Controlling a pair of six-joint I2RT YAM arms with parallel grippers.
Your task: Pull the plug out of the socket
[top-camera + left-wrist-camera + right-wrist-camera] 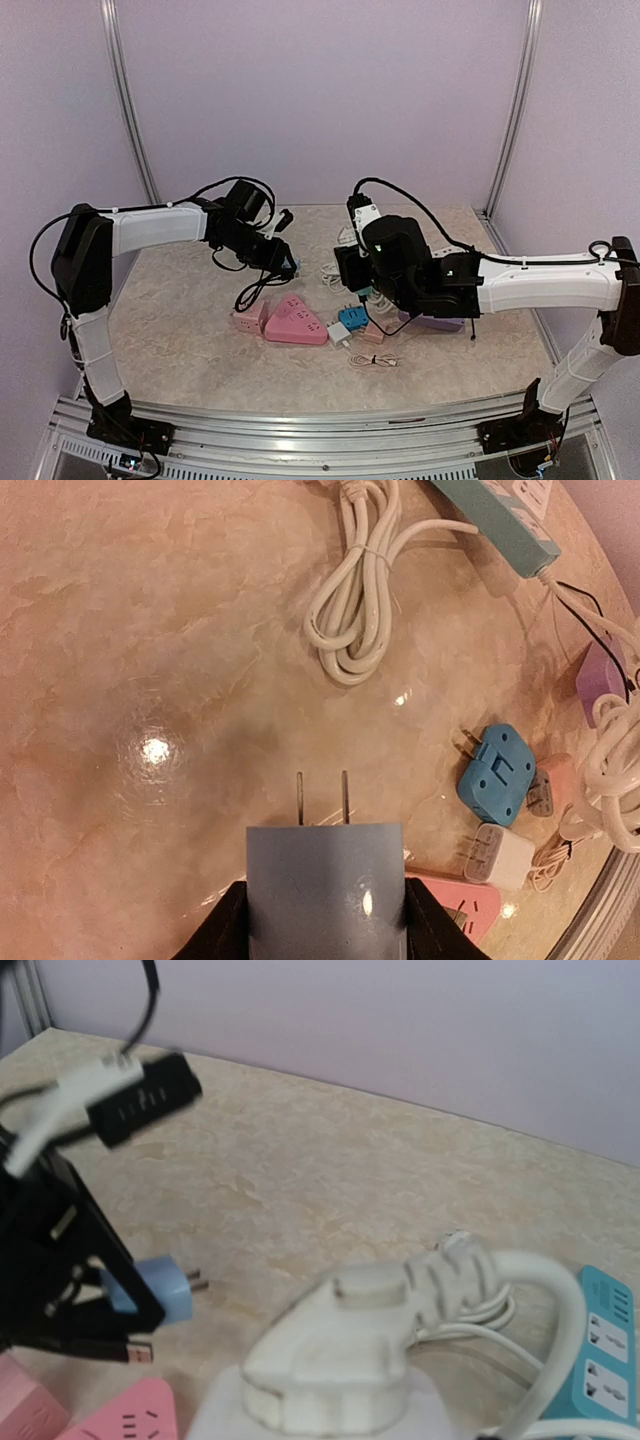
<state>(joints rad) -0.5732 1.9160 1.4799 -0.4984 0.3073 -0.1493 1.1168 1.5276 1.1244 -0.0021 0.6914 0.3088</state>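
1. Blue two-pronged plug (291, 266) is pinched in the left claw (281, 261), above the beige marbled tabletop (180, 330), near a pink triangular socket (296, 322).
2. Left wrist: prongs jut free beyond the clenched claw.
3. Right wrist: the right claw (362, 290) holds a white plug.

Grey-blue plug (325, 890), white coiled cord (355, 590), pink power strip (296, 322), beige marbled table (150, 630).
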